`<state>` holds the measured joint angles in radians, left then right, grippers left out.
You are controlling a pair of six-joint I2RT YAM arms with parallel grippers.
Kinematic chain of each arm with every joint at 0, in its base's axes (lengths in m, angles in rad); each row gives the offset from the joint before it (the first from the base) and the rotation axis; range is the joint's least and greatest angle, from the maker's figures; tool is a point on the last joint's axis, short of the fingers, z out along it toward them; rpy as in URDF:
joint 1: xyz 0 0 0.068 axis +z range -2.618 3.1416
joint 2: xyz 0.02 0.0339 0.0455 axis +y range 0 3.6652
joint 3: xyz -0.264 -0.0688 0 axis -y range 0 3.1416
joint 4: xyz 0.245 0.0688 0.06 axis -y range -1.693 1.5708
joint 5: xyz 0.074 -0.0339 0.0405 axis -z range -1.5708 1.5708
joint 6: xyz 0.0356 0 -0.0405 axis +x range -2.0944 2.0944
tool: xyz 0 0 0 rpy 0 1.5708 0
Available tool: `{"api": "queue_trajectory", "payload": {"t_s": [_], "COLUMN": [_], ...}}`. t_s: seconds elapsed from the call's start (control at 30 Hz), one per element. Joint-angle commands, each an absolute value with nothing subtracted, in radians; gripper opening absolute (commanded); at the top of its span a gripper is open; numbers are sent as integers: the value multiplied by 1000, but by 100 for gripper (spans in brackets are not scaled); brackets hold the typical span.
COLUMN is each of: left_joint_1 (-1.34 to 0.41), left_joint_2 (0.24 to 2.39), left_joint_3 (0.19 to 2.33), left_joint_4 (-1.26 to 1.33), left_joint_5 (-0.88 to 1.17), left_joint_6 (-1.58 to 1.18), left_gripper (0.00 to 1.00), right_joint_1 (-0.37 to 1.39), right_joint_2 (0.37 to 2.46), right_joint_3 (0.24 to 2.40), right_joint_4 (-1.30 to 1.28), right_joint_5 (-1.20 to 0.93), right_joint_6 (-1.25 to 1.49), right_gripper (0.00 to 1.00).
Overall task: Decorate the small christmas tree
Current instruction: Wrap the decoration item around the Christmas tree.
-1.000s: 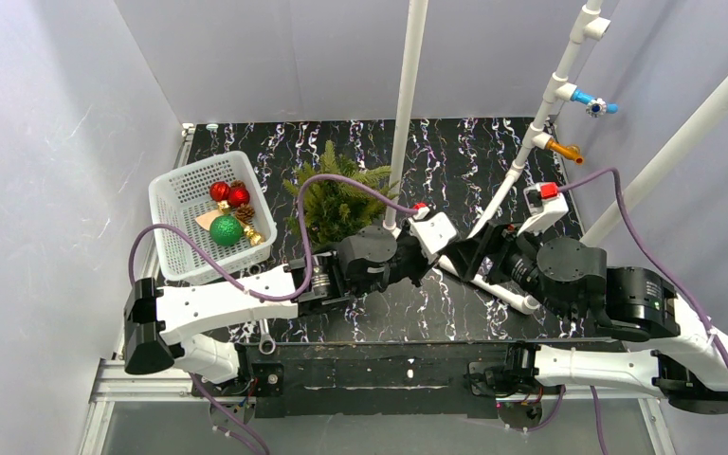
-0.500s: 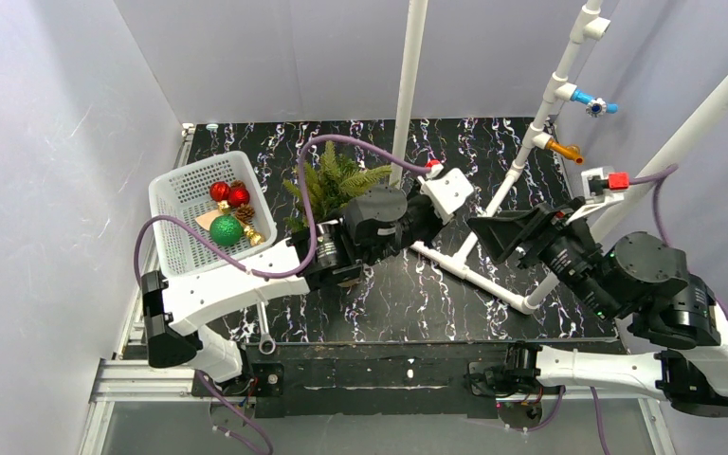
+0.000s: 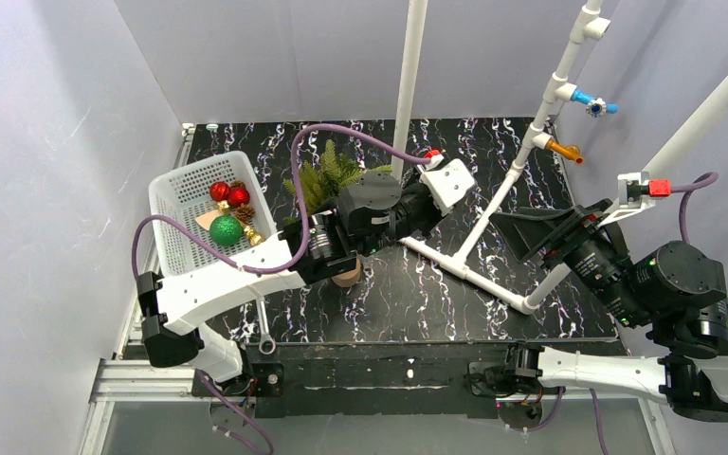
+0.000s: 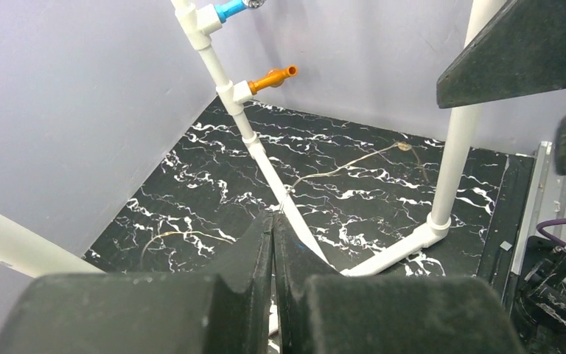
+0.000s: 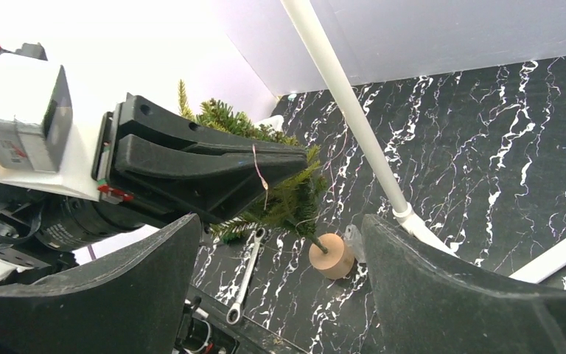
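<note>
The small christmas tree (image 3: 327, 175) has green needles and a round tan wooden base (image 3: 346, 276); my left arm covers its middle. It also shows in the right wrist view, the tree (image 5: 287, 199) on its base (image 5: 332, 255). My left gripper (image 3: 425, 220) hangs above the tree, shut on a thin copper wire (image 5: 259, 171) that dangles from its tip (image 4: 273, 215). More of this wire (image 4: 339, 167) lies on the black marble table. My right gripper (image 3: 517, 235) is open and apart to the right, with nothing between its fingers (image 5: 280, 221).
A white basket (image 3: 178, 185) at the left holds red baubles (image 3: 228, 193), a green bauble (image 3: 226, 230) and small gold pieces. A white pipe frame (image 3: 464, 270) with blue (image 3: 588, 100) and orange (image 3: 564, 149) valves crosses the table. A wrench (image 5: 247, 276) lies near the front edge.
The two grippers were close together; the right one has pulled back to the right and opened wider. The left arm rose and swung back over the tree, staying shut.
</note>
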<state>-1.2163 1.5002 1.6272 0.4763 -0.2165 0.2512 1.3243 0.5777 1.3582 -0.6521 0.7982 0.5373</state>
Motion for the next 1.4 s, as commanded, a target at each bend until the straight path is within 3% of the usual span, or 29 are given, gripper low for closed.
{"api": "queue_trajectory", "payload": {"t_s": [0.0, 0.4, 0.77, 1.37], "left_joint_1": [-1212, -1212, -1185, -1018], "left_joint_2": [1424, 1397, 1438, 1462], "left_joint_3": [1677, 1766, 1823, 1860], "left_joint_4": [536, 524, 437, 299], "left_joint_5": [-192, -136, -248, -141], "left_joint_6": [266, 247, 417, 38], "left_gripper": [0, 0, 0, 0], "right_joint_1": [1325, 1325, 1325, 1325], "right_joint_2": [593, 600, 618, 646], "right_joint_3": [1359, 1356, 1361, 1366], "right_joint_4": [-604, -596, -585, -577], "right_joint_5": [818, 818, 789, 776], "right_joint_6": [509, 508, 521, 522], "right_gripper": [88, 90, 91, 91]}}
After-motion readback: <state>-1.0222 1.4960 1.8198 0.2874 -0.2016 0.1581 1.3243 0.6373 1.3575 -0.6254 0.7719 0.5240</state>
